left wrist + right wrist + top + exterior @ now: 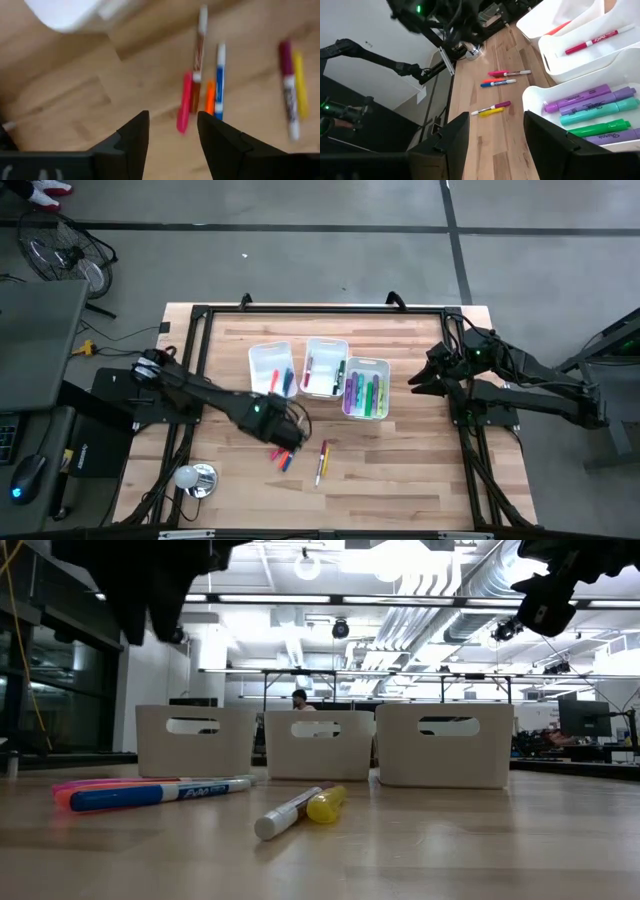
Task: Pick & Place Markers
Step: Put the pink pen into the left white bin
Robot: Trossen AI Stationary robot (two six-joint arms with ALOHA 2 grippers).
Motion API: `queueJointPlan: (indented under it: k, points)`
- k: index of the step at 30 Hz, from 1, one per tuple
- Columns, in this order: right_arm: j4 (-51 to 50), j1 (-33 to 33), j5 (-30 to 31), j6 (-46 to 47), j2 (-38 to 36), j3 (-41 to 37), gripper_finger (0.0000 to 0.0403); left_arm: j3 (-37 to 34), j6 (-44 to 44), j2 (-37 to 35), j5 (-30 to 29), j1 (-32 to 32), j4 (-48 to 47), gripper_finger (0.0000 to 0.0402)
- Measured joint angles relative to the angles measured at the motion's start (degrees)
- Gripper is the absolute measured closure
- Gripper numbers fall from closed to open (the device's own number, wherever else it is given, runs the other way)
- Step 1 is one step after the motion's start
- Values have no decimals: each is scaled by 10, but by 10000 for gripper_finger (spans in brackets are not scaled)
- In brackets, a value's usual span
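Several markers lie loose on the wooden table: a pink (184, 107), an orange (210, 102) and a blue one (219, 75) side by side, with a maroon (286, 80) and a yellow one (299, 82) a little apart (321, 463). My left gripper (172, 117) hovers open above the table just short of the pink marker (282, 457). Three white bins (272, 358) stand in a row; the right one holds purple, teal and green markers (590, 107), the middle one a red marker (590, 42). My right gripper (495, 117) waits open, raised at the table's right (418, 380).
The bins' row (325, 745) stands toward the table's far side, behind the loose markers. A round silvery object (197, 478) sits near the table's near left corner. Bare wood lies between the yellow marker and the table's right edge (420, 470).
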Motion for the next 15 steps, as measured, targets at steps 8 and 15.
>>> queueJointPlan:
  k: [8,15]
  points:
    - [0,0,-2,-1,0,0,226,-55,-15,36,77,-25,83,238]
    - [0,0,-3,-1,0,0,226,-98,-10,46,116,-29,146,238]
